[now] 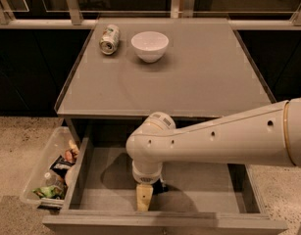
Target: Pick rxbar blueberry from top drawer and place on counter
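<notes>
The top drawer (209, 192) is pulled open below the counter (199, 82), its grey floor showing. My gripper (144, 199) points straight down into the drawer near its front wall, left of centre. A small dark piece of the rxbar blueberry (161, 187) shows right beside the gripper's right side, low in the drawer; most of it is hidden by the wrist. I cannot tell whether the bar is held. My white arm reaches in from the right and covers the drawer's middle.
On the counter's back left lie a tipped drink can (110, 38) and a white bowl (150, 45). A clear plastic bin of snacks (51, 174) stands on the floor left of the drawer. Dark cabinets and a window rail run behind the counter.
</notes>
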You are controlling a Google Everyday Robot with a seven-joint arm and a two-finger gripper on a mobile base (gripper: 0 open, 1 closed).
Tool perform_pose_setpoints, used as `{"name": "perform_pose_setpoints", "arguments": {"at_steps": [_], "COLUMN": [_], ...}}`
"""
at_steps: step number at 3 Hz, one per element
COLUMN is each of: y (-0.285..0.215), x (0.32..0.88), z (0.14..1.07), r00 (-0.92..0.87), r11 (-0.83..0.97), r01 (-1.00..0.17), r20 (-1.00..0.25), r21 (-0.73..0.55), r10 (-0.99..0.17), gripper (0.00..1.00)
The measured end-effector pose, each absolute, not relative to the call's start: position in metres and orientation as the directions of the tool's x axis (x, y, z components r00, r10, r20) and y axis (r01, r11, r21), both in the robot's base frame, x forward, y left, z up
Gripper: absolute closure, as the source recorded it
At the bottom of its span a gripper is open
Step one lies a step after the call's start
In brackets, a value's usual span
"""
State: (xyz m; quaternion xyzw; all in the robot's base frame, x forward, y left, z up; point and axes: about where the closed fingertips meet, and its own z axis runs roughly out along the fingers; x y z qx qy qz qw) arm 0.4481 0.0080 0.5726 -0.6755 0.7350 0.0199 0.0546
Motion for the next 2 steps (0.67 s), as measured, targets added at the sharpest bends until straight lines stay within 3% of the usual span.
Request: {"name": "perform_pose_setpoints", "arguments": {"at_steps": [2], "y": [0.008], "x": [0.4481], "z": [0.5726], "r00": [-0.081], "r11": [0.086], "r01": [-0.995], "r20": [-0.107], "r21": [-0.045], "r10": [-0.991], "gripper": [0.42]}}
